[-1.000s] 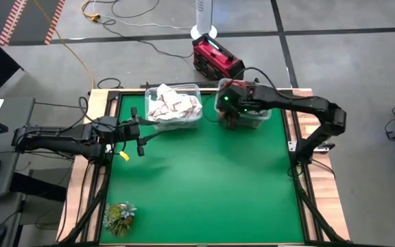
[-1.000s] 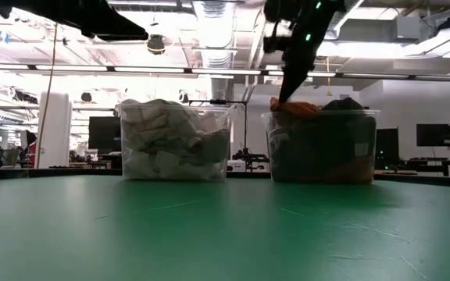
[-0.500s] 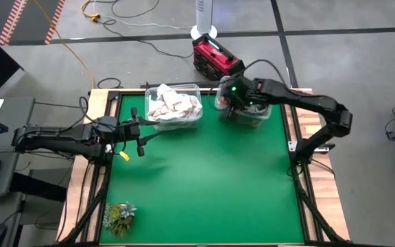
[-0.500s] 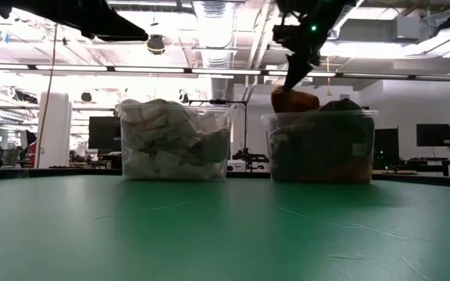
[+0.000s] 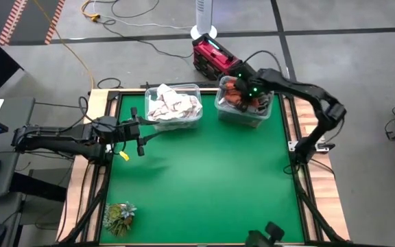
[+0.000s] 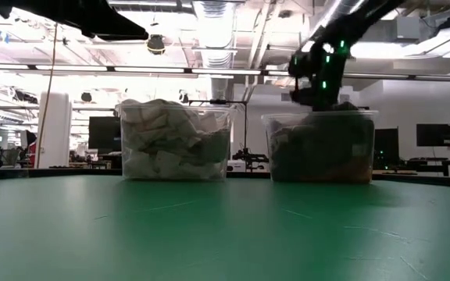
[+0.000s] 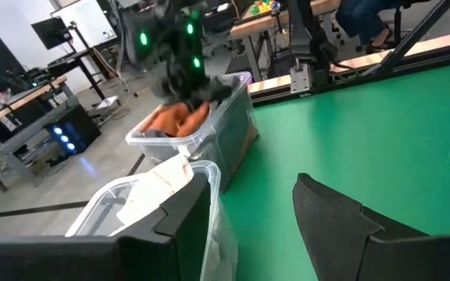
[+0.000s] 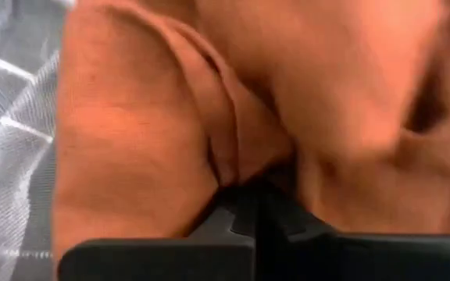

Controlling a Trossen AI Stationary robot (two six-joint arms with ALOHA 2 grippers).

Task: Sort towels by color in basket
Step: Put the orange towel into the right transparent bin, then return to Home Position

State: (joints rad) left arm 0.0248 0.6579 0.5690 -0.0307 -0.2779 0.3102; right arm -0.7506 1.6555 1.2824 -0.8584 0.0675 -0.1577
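Observation:
Two clear bins stand at the table's far edge. The left bin (image 5: 173, 106) holds white and checked towels (image 5: 172, 103). The right bin (image 5: 245, 110) holds dark towels and a rust orange towel (image 5: 233, 88). My right gripper (image 5: 244, 90) is over the right bin's far part, shut on the orange towel, which fills the right wrist view (image 8: 147, 117). My left gripper (image 5: 139, 132) hovers open beside the left bin's near left corner, holding nothing; in the left wrist view (image 7: 252, 211) that bin's rim (image 7: 170, 176) lies just beyond its fingers. My right gripper pinches a bunched fold of the orange towel (image 8: 233, 160) between its two shut fingers, several creased layers together. It comes at the cloth from above. In the left wrist view the towel (image 7: 176, 119) hangs slack below the gripper, its lower part lying in the bin.
A small green plant (image 5: 118, 218) lies at the near left corner. The green mat (image 5: 204, 185) spreads between the bins and the near edge. A red device (image 5: 214, 58) sits on the floor beyond the far edge. Desks and people's legs show beyond the table in the left wrist view.
My right gripper has come down into the right bin and shut on the orange towel. It has also gone toward the far right of that bin. My left arm has kept still.

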